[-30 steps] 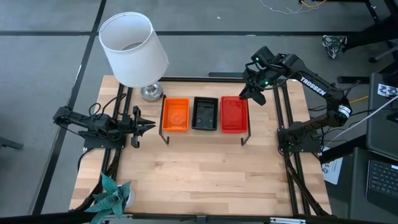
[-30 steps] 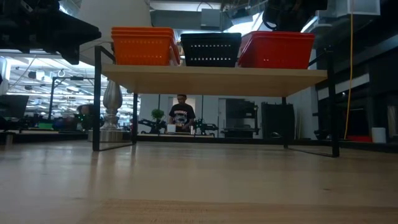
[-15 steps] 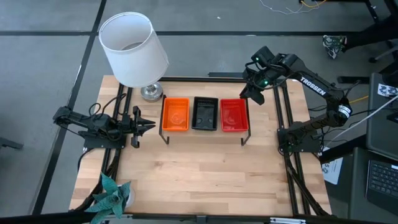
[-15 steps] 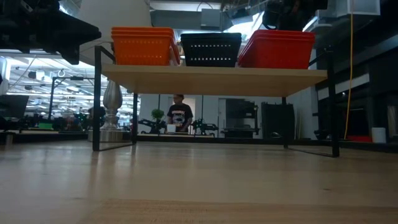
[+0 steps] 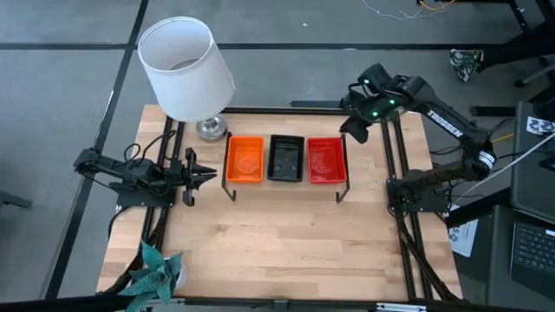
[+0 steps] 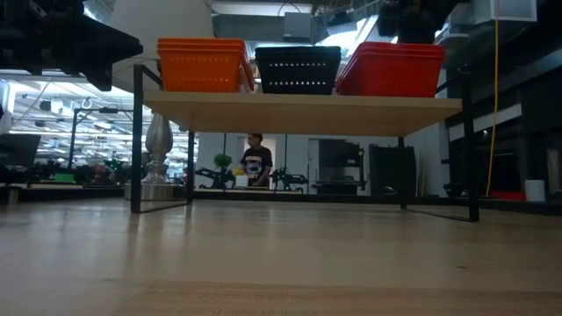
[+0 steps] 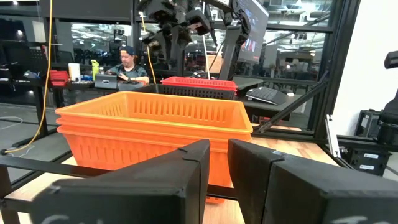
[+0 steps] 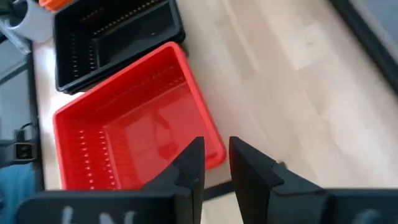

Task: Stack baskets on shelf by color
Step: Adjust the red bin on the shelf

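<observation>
Three basket stacks stand side by side on the shelf (image 6: 299, 112), resting on their bottoms: orange (image 5: 244, 159), black (image 5: 285, 158), red (image 5: 326, 159). In the low view the orange stack (image 6: 202, 64) and the red stack (image 6: 391, 68) show nested layers. My right gripper (image 5: 350, 133) hovers above the table beyond the red stack's far right corner, part open and touching nothing; its wrist view looks down into the red stack (image 8: 134, 134). My left gripper (image 5: 208, 176) waits shut, level with the shelf's left end, facing the orange stack (image 7: 155, 134).
A white-shaded lamp (image 5: 186, 69) stands at the table's far left, its base (image 5: 211, 130) just behind the orange stack. A teal plant (image 5: 156, 273) sits at the near left corner. Bare wood lies in front of the shelf. A person (image 6: 255, 162) is seen in the room behind.
My right gripper has drawn back from the red stack's far right corner, moving toward the table's far right. The top red basket, which sat slightly askew a second ago, now lies squarely in its stack.
</observation>
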`<action>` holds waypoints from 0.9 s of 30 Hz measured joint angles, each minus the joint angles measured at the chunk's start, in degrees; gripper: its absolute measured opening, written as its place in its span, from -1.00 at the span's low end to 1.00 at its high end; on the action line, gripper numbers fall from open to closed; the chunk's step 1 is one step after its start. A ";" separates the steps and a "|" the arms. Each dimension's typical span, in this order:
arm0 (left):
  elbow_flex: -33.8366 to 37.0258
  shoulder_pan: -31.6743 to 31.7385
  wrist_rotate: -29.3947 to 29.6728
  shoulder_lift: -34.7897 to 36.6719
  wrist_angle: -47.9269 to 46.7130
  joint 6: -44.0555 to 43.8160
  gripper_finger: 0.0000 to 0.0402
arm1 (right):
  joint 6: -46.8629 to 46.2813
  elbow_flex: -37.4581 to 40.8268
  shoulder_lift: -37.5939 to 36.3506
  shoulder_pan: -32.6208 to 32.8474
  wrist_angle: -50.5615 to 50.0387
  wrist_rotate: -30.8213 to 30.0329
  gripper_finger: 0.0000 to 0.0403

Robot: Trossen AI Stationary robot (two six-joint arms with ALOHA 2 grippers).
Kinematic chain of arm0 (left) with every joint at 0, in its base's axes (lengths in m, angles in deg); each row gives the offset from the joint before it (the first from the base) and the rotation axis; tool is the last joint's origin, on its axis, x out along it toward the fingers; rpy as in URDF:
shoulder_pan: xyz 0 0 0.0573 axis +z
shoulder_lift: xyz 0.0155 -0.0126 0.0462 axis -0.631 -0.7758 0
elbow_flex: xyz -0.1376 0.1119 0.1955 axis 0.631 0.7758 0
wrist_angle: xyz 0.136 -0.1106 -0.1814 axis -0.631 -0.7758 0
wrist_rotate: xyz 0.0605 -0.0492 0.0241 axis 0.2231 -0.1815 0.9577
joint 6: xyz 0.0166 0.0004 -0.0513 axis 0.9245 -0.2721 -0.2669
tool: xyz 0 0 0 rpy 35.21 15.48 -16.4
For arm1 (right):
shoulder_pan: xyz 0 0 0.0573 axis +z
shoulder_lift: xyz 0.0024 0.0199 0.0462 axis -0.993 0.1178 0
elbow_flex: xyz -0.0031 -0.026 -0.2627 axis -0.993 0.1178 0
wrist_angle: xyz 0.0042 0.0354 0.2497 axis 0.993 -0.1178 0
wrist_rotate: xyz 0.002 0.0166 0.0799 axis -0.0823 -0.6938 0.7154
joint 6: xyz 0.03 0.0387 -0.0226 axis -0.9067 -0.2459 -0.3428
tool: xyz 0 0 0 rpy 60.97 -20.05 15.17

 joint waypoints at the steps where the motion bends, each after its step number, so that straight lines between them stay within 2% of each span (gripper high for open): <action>1: 0.00 0.00 -0.02 -0.02 0.00 0.00 -0.75 | -0.03 0.00 -1.02 0.19 -0.11 -0.70 -0.64; 5: -0.02 0.01 -0.02 0.00 0.00 0.00 -0.75 | 0.84 -0.02 -5.00 2.04 -3.75 -3.47 -0.64; 9: 0.00 0.06 0.00 0.00 0.00 0.00 -0.75 | 0.87 0.84 -8.64 6.98 -9.50 -7.74 -0.64; 19: -0.02 0.06 -0.02 0.00 0.00 0.00 -0.75 | -12.86 18.21 -15.75 21.20 -0.35 -8.83 -0.64; 24: -0.01 0.06 -0.02 -0.01 0.00 0.00 -0.75 | -17.00 20.68 -16.54 25.04 0.90 -9.13 -0.64; 27: 0.00 0.06 -0.02 0.00 0.00 0.00 -0.75 | -19.50 20.68 -16.49 27.07 1.34 -11.88 -0.64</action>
